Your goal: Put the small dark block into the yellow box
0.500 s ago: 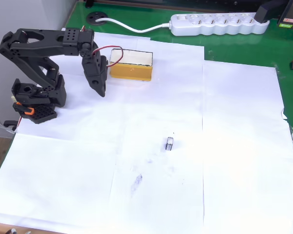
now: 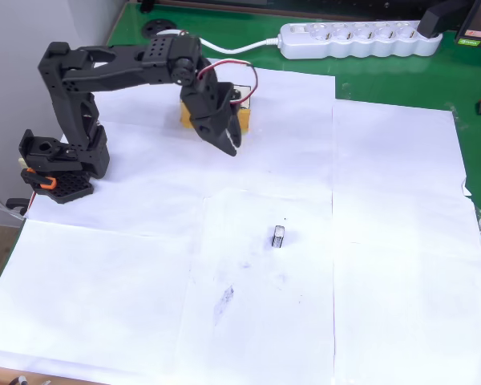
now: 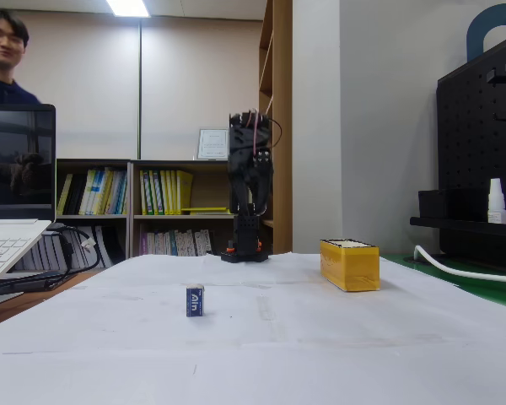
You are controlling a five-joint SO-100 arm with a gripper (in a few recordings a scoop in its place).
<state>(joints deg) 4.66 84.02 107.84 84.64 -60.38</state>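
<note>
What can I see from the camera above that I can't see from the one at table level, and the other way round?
Overhead view alone: the white power strip on the green surface, and the box's position partly under the arm.
Fixed view alone: a person at the left edge, a laptop, bookshelves, and blue print on the small dark block.
Both: the black arm with its fingers raised above the paper, the yellow box and the block lying apart on the white paper.

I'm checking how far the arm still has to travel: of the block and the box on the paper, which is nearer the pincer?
The yellow box: the pincer hangs beside it, while the small dark block sits farther down the white paper.
</note>
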